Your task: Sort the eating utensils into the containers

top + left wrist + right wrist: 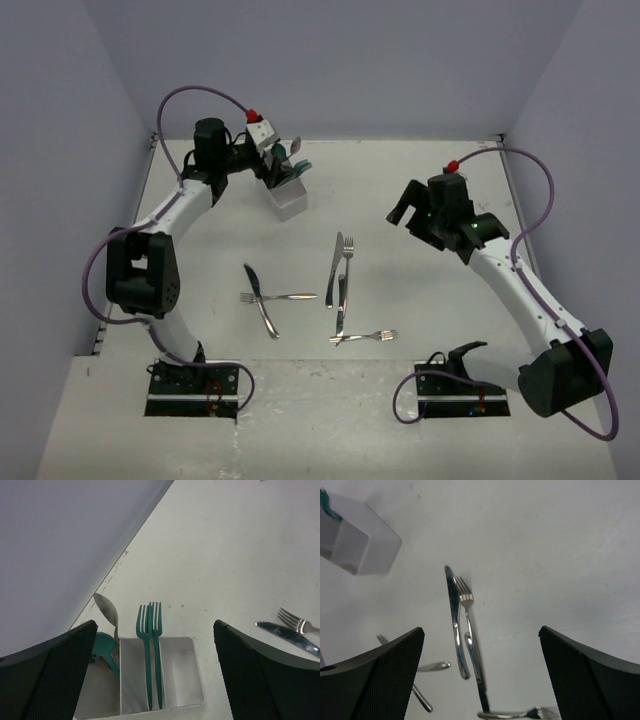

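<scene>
The white containers [290,203] stand at the back left; in the left wrist view their rim [195,670] shows three compartments. Two teal forks [150,655] lean in the middle one. A silver spoon [106,609] and a teal spoon [104,645] sit in the left one, and the right one is bare. My left gripper [274,160] [155,630] hangs open just above them, holding nothing. Silver utensils lie mid-table: a knife [333,268] [454,610], a fork [347,262] [466,600], another knife [341,305], and a crossed knife [260,298] and fork [285,297]. My right gripper [403,212] [481,630] is open above the table, right of them.
One more silver fork [365,337] [520,713] lies nearest the arm bases. Grey walls close the table at the back and both sides; the containers sit close to the back wall. A knife [287,636] and fork [296,623] show at the right edge of the left wrist view.
</scene>
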`<state>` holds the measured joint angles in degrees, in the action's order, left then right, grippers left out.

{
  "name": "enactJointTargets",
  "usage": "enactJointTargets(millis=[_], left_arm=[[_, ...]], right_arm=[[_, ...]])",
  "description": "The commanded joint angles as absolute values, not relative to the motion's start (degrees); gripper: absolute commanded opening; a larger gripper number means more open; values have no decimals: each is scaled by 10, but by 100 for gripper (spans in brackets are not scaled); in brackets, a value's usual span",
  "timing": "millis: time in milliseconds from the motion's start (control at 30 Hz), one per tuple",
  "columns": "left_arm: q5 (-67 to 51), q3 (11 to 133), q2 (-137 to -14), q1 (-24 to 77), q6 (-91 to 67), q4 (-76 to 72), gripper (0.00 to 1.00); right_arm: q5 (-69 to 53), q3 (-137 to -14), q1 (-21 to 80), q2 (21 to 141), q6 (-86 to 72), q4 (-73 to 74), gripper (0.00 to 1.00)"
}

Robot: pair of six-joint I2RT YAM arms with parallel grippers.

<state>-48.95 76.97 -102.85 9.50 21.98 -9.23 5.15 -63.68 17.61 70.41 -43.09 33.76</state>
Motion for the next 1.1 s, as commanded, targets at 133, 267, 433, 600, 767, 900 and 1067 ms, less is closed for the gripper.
enactJointTargets(millis=[133,267,433,600,767,900,1067], left_arm=[[-436,795,-972,109,51,-74,100],[-340,743,-926,156,-21,-73,100],[-254,708,-861,229,-3,-33,100],[-257,687,-837,229,-7,-30,100],[-225,689,-836,229,-4,-7,100],[-233,665,-820,229,-5,-25,100],[-252,645,-790,229,-6,-30,100]], right_arm=[[39,-521,307,651,-425,412,99],[28,-466,329,613,-458,416,99],[41,-427,388,572,-574,439,99],[65,-416,474,591,-736,447,99],[83,-469,576,669,-941,524,99],[93,-490,637,733,-1076,576,99],[94,-429,646,723,-1179,466,99]])
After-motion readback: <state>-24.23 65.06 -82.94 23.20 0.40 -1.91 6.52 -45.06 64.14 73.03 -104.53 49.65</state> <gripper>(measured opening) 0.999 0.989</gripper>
